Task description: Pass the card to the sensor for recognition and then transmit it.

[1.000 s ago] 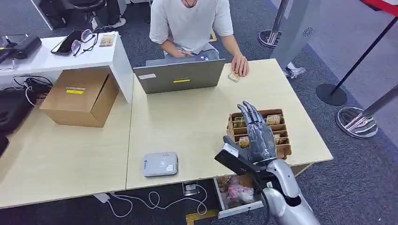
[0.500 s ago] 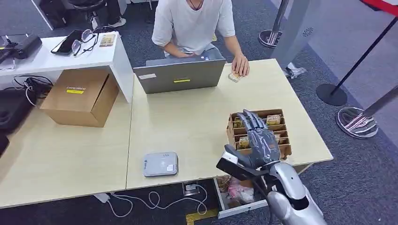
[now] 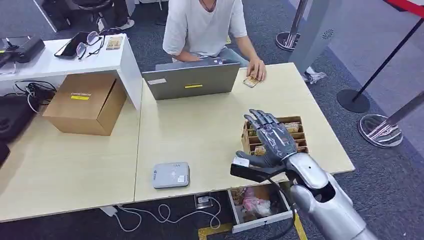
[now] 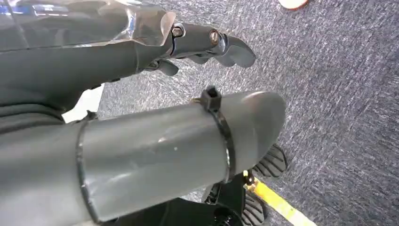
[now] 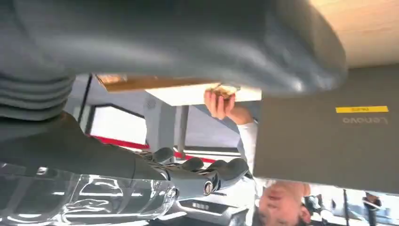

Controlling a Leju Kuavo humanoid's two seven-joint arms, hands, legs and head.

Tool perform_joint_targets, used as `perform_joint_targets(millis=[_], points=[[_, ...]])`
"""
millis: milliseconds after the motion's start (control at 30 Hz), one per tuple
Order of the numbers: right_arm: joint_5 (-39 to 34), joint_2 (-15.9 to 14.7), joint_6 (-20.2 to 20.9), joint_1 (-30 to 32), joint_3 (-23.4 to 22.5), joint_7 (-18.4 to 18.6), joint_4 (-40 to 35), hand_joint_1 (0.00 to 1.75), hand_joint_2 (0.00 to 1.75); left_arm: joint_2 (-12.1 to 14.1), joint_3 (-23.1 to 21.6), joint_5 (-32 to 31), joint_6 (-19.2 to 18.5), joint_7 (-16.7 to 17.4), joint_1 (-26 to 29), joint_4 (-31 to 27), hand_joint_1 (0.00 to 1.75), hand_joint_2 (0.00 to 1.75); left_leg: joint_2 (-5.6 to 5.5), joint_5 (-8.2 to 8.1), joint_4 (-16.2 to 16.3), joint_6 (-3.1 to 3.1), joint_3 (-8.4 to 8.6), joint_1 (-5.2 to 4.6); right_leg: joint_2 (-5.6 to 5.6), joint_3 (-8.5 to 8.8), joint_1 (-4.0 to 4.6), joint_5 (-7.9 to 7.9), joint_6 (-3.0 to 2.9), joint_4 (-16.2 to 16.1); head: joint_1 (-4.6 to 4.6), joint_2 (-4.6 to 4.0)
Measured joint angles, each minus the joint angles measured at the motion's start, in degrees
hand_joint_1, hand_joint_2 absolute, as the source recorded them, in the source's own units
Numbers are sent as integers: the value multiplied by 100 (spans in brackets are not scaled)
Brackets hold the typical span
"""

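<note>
A brown cardboard box (image 3: 299, 134) with slots full of cards (image 3: 291, 128) stands on the right of the wooden table (image 3: 200, 130). My right hand (image 3: 270, 137) hovers over the box's left half, fingers spread and pointing away from me, holding nothing. In the right wrist view the right hand (image 5: 188, 174) has its fingers stretched out, thumb apart. The grey card sensor (image 3: 171, 174) lies flat near the table's front edge, well left of that hand. My left hand (image 4: 164, 136) hangs over grey carpet and holds nothing.
A person sits behind the table's far side; one hand (image 3: 257, 70) rests on a card (image 3: 251, 82). A grey laptop (image 3: 192, 81) stands in front of the person. A cardboard carton (image 3: 85, 102) sits on the left table. An open drawer (image 3: 257, 205) juts out below the front edge.
My right hand dipped toward the front of the card box, then came forward over it with its fingers still spread. The arm swung in from the right. The person's hand shifted slightly.
</note>
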Motion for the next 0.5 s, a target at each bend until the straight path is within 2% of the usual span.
perform_joint_targets(millis=[167, 500], points=[[-247, -197, 7, -593, 452, -20, 356, 0, 175, 0, 0, 66, 0, -15, 10, 0, 0, 0, -5, 1, 1, 0, 1, 0, -2, 0, 0, 0, 0, 0, 0, 0], [-535, -437, 44, -1081, 909, 127, 690, 0, 175, 0, 0, 155, -61, -94, 38, 0, 0, 0, -8, 0, 1, 1, -2, 0, -5, 0, 0, -2, 2, -1, 0, 0]])
